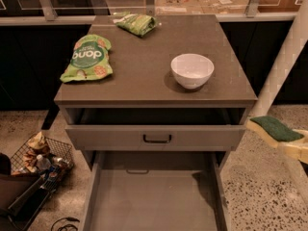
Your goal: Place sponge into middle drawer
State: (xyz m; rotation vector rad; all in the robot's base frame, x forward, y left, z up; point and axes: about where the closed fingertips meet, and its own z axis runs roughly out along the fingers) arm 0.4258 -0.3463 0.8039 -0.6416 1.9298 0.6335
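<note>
The sponge (275, 128), pale yellow foam with a dark green top, hangs in the air to the right of the cabinet, level with the handled drawer front. My gripper (296, 147) is at the right edge of the view and is shut on the sponge's right end; most of the gripper is cut off. A white post (284, 66) slants up behind it. The middle drawer (149, 198) is pulled far out below, showing a plain grey floor. The sponge is to the right of it and higher.
The drawer with the dark bar handle (156, 137) is slightly open above the middle drawer. On the cabinet top stand a white bowl (192, 70) and two green snack bags (87, 57) (137, 23). A wire basket of clutter (41, 159) sits on the floor at the left.
</note>
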